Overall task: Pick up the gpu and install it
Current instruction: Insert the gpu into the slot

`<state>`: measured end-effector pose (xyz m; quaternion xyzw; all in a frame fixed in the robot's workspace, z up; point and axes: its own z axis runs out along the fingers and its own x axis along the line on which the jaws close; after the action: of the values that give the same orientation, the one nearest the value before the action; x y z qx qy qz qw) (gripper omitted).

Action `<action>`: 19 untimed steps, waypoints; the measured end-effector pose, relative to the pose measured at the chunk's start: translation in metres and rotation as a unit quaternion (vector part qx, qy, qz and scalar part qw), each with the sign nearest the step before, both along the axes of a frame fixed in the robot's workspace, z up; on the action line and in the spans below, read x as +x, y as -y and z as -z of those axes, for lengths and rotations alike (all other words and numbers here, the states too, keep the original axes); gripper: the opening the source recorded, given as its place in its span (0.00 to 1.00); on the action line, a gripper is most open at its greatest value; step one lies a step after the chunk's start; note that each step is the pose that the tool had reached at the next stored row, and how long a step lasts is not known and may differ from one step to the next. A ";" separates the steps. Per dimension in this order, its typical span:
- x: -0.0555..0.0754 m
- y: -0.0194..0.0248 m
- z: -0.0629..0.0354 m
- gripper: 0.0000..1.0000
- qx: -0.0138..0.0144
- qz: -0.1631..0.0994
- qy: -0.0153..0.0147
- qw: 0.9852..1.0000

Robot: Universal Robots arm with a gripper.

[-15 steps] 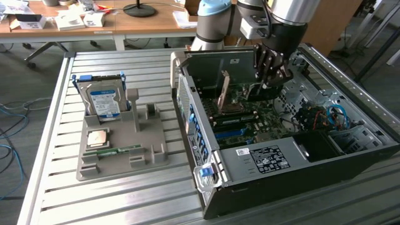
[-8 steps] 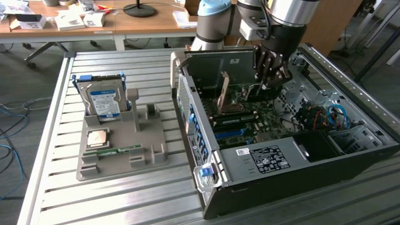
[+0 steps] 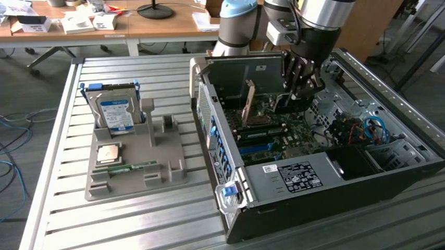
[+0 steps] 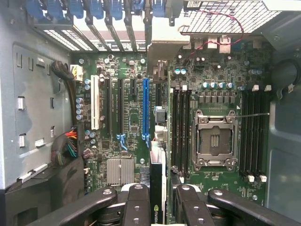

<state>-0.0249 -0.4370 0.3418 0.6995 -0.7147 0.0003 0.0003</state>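
- Exterior view, upper right of frame: the black gripper (image 3: pixel 303 88) hangs inside the open dark-grey computer case (image 3: pixel 389 156), over its green motherboard (image 3: pixel 268 133).
- Exterior view's left: a silver hard drive (image 3: pixel 114 112) stands in a grey plastic tray (image 3: pixel 167 172).
- Wrist view: the black fingers (image 4: pixel 136 200) are clamped on the gpu (image 4: pixel 156 181), a thin dark card seen edge-on, held above the board near the end of the long blue slot (image 4: pixel 145 108).

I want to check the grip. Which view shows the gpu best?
The wrist view: the gpu is seen edge-on, held in the gripper, over the motherboard. In the exterior view, the gripper partly hides it.
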 end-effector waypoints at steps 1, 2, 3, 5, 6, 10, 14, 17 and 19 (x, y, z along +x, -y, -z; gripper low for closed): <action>0.000 0.0000 0.0005 0.26 0.000 0.000 0.000 1.000; 0.000 0.0000 0.0009 0.26 0.000 0.000 0.000 1.000; 0.000 0.0000 0.0014 0.26 0.000 0.000 0.000 1.000; 0.000 0.0000 0.0027 0.26 0.000 0.000 0.000 1.000; 0.000 0.0000 0.0033 0.26 0.000 0.000 0.000 1.000; 0.000 0.0000 0.0038 0.26 0.000 0.000 0.000 1.000; 0.000 0.0000 0.0048 0.26 0.000 0.000 0.000 1.000; 0.000 0.0000 0.0069 0.26 0.000 0.000 0.000 1.000; 0.000 0.0000 0.0081 0.26 0.000 0.000 0.000 1.000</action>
<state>-0.0249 -0.4371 0.3336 0.6995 -0.7147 0.0003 0.0003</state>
